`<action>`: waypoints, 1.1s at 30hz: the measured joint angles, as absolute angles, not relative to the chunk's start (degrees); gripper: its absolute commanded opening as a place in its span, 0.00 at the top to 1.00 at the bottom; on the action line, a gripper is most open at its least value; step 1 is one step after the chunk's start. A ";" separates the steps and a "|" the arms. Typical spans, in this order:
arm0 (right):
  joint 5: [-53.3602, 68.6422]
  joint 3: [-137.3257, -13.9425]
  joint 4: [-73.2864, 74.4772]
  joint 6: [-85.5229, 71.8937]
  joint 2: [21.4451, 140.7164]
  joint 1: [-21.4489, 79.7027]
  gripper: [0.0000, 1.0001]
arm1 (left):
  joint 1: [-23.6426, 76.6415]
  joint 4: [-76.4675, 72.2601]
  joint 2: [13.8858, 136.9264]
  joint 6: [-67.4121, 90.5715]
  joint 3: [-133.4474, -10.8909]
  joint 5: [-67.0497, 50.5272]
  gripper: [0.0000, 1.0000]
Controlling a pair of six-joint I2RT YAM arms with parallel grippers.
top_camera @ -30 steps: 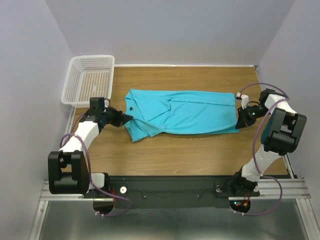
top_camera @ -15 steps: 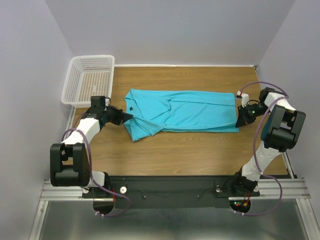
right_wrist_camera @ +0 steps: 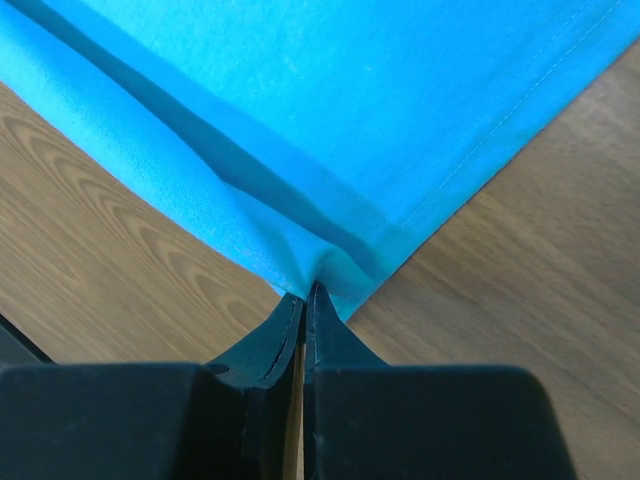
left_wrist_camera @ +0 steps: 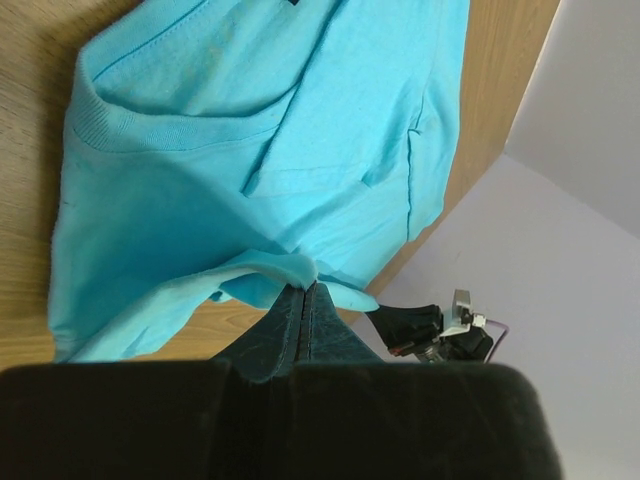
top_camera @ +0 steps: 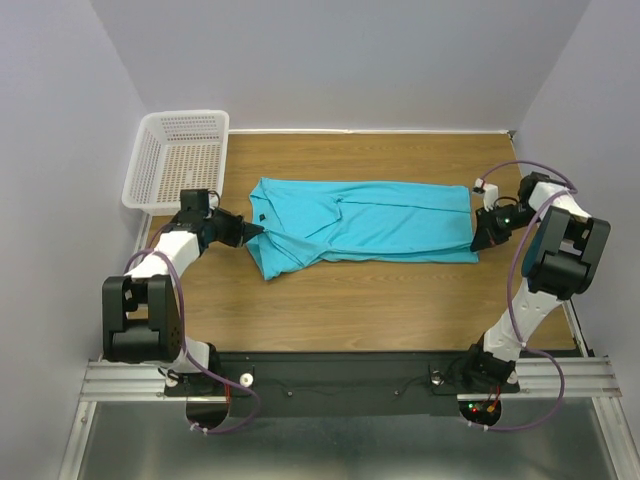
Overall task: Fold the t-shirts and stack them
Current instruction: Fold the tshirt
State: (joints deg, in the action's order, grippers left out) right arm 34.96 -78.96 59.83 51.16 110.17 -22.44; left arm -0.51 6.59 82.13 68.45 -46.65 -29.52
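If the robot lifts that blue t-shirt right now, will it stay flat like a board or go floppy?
Probably floppy: the t-shirt wrinkles and bunches where the left gripper pinches it. Held at both ends, with the right gripper on its hem corner, the middle would likely sag. It looks thin, so probably light.

Matt cotton t-shirt, wood-grain table

Wooden table enclosed on three sides by plain pale lavender walls; aluminium rail along the near edge; even, diffuse light.
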 measured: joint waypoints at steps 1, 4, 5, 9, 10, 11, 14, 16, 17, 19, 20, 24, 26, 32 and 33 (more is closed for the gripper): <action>35.03 -79.29 59.79 51.11 110.24 -22.44 0.96 | -0.51 6.55 82.24 68.42 -46.65 -29.52 1.00; 35.44 -80.25 59.68 50.87 110.37 -22.44 0.96 | -0.51 6.42 82.59 68.42 -46.65 -29.52 1.00; 35.55 -80.40 59.64 50.78 110.39 -22.44 0.96 | -0.51 6.37 82.65 68.42 -46.65 -29.52 1.00; 35.88 -80.97 59.53 50.70 111.13 -22.44 0.96 | -0.51 6.04 82.98 68.40 -46.65 -29.52 1.00; 35.86 -80.97 59.55 50.65 111.31 -22.44 0.96 | -0.51 5.93 83.20 68.40 -46.70 -29.52 1.00; 35.86 -80.97 59.57 50.57 111.46 -22.44 0.96 | -0.51 5.89 83.44 68.40 -46.76 -29.54 1.00; 35.88 -80.97 59.53 50.54 112.18 -22.44 0.96 | -0.51 5.61 84.18 68.42 -46.98 -29.54 1.00; 35.90 -80.97 59.55 50.52 112.53 -22.44 0.96 | -0.49 5.56 84.40 68.40 -46.98 -29.54 1.00; 35.88 -80.97 59.53 50.48 112.71 -22.44 0.96 | -0.51 5.56 84.49 68.42 -46.98 -29.54 1.00; 35.88 -81.08 59.55 50.17 113.12 -22.44 0.96 | -0.51 5.54 84.71 68.40 -47.13 -29.52 1.00; 35.90 -81.32 59.55 50.11 113.34 -22.44 0.96 | -0.49 5.50 84.93 68.40 -47.35 -29.54 1.00; 35.92 -82.39 59.51 49.69 113.86 -22.44 0.96 | -0.51 5.34 85.41 68.40 -48.14 -29.56 1.00; 35.99 -82.91 59.44 49.47 113.95 -22.44 0.96 | -0.51 5.34 85.41 68.40 -48.31 -29.63 1.00; 36.25 -84.73 59.40 48.80 114.28 -22.44 0.96 | -0.49 5.30 86.19 68.40 -49.39 -29.78 1.00; 36.32 -85.14 59.33 48.58 114.50 -22.44 0.96 | -0.49 5.30 86.46 68.38 -49.60 -29.80 1.00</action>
